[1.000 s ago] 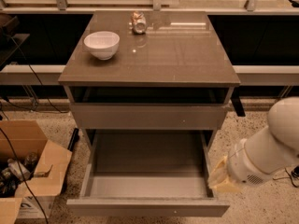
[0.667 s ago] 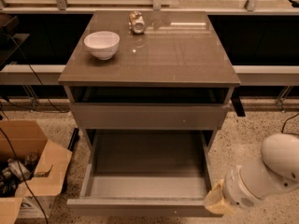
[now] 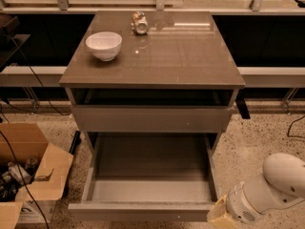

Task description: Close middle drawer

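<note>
my claw (image 3: 219,217): low at 5 o'clock, by the right end of the drawer's front panel; parted or together, I can't make out | middle drawer (image 3: 152,171): pulled well out toward 6 o'clock, under the shut upper front | cabinet top (image 3: 190,56): white bowl (image 3: 103,45) at 11 o'clock, can (image 3: 139,22) at 12

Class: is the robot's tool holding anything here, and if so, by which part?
It cannot be told. The tool sits at the right end of the front panel of the middle drawer, at the picture's bottom edge; no grip on it is visible.
</note>
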Controlling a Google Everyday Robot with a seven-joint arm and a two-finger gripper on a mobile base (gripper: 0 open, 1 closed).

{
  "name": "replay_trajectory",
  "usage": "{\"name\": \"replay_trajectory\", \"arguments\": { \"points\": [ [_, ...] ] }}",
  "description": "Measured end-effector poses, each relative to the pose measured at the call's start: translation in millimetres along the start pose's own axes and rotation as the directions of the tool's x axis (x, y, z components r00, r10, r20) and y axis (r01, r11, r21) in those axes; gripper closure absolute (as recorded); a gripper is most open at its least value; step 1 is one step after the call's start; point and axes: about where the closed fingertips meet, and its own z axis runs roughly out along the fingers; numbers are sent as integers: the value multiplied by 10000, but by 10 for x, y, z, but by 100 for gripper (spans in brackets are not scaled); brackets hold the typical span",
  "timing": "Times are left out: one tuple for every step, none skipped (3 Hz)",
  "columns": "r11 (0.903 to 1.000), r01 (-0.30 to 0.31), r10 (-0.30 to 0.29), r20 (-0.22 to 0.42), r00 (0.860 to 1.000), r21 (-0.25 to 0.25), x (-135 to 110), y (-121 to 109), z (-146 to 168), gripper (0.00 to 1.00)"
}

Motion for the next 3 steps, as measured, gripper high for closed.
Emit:
{"name": "replay_trajectory", "arguments": {
  "points": [
    [9991, -163, 157, 151, 9998, 384, 38, -103, 219, 100],
    [9963, -417, 385, 441, 9983, 752, 128, -272, 535, 100],
    [9903, -997, 892, 1070, 9902, 966, 282, -477, 829, 100]
  ]
}}
